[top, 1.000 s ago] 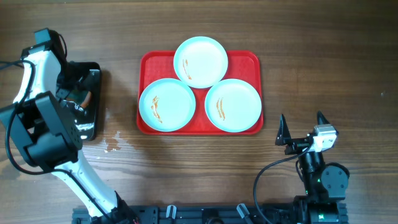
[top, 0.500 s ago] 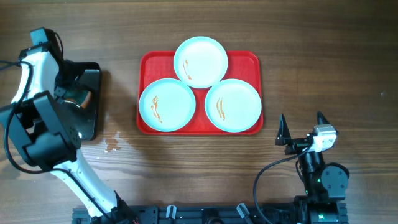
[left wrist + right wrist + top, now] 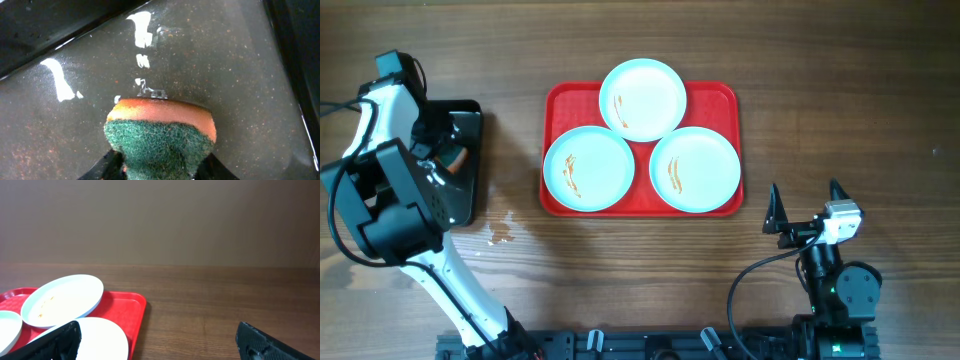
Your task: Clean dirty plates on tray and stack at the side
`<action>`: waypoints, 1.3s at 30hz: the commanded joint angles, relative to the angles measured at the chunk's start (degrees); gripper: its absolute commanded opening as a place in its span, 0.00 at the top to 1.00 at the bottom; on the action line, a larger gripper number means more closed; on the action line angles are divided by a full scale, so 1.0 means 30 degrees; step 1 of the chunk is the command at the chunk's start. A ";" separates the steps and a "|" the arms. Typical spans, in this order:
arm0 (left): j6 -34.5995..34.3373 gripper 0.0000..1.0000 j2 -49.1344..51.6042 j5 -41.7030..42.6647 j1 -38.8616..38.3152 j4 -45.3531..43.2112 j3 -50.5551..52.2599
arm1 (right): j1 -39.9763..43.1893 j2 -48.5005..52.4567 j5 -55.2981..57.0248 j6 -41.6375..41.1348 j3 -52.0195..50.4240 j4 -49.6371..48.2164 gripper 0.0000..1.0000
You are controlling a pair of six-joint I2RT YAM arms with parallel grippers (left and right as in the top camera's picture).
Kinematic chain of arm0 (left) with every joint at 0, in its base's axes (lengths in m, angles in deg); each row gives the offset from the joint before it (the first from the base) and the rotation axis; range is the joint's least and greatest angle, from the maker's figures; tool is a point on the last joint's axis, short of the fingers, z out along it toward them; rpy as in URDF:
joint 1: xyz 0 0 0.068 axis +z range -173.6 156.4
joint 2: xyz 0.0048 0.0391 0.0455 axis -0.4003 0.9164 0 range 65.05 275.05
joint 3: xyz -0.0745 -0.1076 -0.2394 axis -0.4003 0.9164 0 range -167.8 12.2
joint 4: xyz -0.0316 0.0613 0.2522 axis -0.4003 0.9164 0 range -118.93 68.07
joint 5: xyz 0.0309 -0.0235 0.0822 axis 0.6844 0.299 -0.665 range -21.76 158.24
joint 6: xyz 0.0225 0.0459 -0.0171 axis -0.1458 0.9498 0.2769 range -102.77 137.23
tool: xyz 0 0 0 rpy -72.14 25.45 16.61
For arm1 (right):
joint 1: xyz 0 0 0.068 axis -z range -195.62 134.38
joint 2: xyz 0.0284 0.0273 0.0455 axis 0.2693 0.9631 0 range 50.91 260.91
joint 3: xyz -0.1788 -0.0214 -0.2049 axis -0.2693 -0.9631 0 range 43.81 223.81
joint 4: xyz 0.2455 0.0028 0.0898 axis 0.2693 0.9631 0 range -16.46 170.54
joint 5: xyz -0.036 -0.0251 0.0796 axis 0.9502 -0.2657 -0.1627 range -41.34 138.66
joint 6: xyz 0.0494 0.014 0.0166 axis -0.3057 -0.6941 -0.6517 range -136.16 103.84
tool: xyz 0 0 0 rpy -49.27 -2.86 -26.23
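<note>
Three plates (image 3: 642,98) (image 3: 589,168) (image 3: 694,168) sit on the red tray (image 3: 556,98) at the middle of the table (image 3: 820,80), one at the back and two in front, rims touching. Each shows orange sauce streaks, and none has moved in the last second. None is wiped or stacked yet.

At the far left is a black tray (image 3: 468,112), wet and glossy. On it is a sponge (image 3: 160,140), orange with a green scouring face. Over the last second the left gripper (image 3: 161,169) has gone from wide open to pinching this sponge, its fingers now pressed against both sides.

So cleaning has probably not begun. The likely next step is opening the left gripper again, with the sponge still in the black tray.

The right gripper (image 3: 805,205) waits near the front right with its jaws spread, holding nothing.
</note>
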 commanded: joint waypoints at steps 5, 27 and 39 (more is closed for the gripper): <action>0.0036 0.96 0.0058 -0.0503 0.0102 0.0117 -0.0095 | 0.0117 -0.0117 0.0270 0.0233 -0.0022 -0.0058 0.00; 0.0015 0.00 -0.1785 0.1698 0.0051 0.3395 -0.0087 | 0.0117 -0.0117 0.0270 0.0240 -0.0022 -0.0058 0.00; 0.0969 0.00 -0.1617 0.1836 -0.0029 0.4561 -0.0087 | 0.0117 -0.0117 0.0270 0.0233 -0.0022 -0.0058 0.00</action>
